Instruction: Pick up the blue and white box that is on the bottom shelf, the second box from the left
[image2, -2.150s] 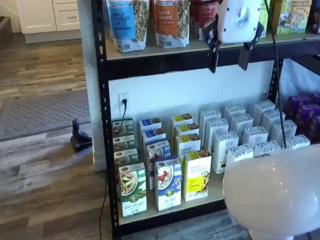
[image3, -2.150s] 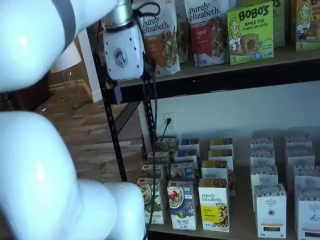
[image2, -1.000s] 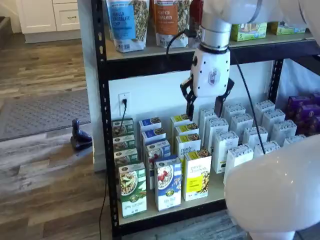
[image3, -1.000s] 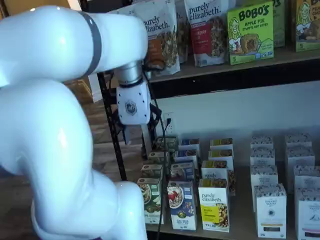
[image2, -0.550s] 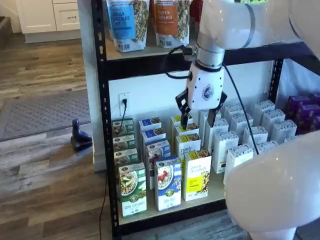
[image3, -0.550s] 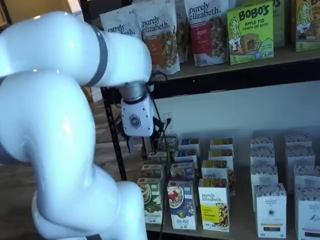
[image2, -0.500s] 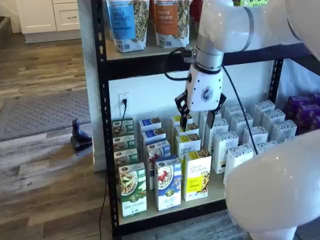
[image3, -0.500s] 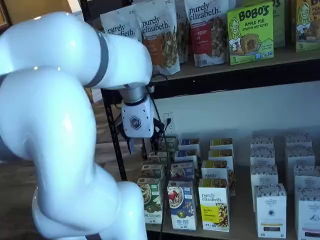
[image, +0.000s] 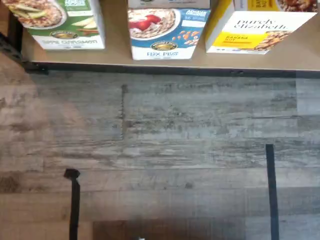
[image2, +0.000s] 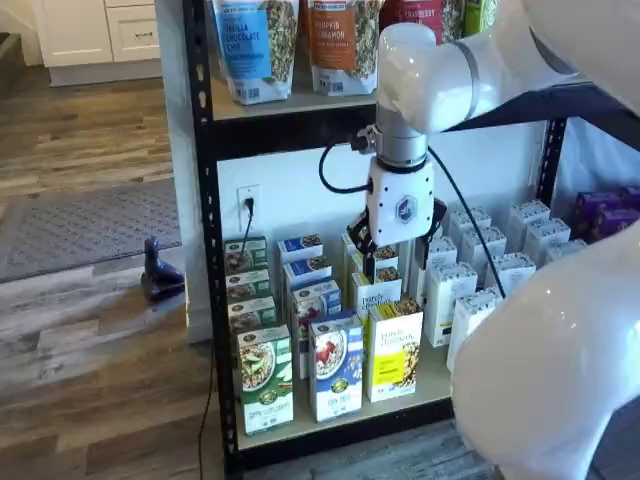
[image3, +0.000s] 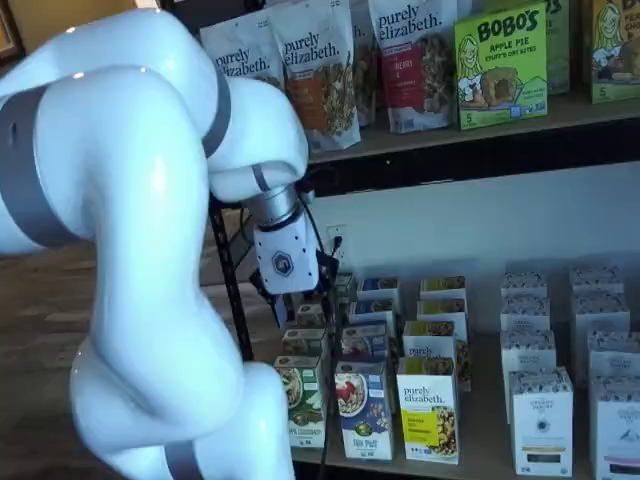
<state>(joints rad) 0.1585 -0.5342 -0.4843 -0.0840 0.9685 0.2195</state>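
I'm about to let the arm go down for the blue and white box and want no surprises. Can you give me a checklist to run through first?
1. The blue and white box stands upright at the front of the bottom shelf: ok.
2. Neighbours, the green-and-white box and the yellow box, stand close beside it: cannot tell if fingers fit.
3. Gripper open, nothing held: ok.
4. Gripper over the target: not ok, it hangs over the floor in front of the shelf.
5. Cable free of the shelves: ok.

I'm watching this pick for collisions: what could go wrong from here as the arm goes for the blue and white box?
The blue and white box stands close between a green-and-white box and a yellow box, so the open gripper might knock a neighbour. More boxes stand right behind it; pushing could topple them. The gripper hangs in front of the shelf, and its cable might snag.
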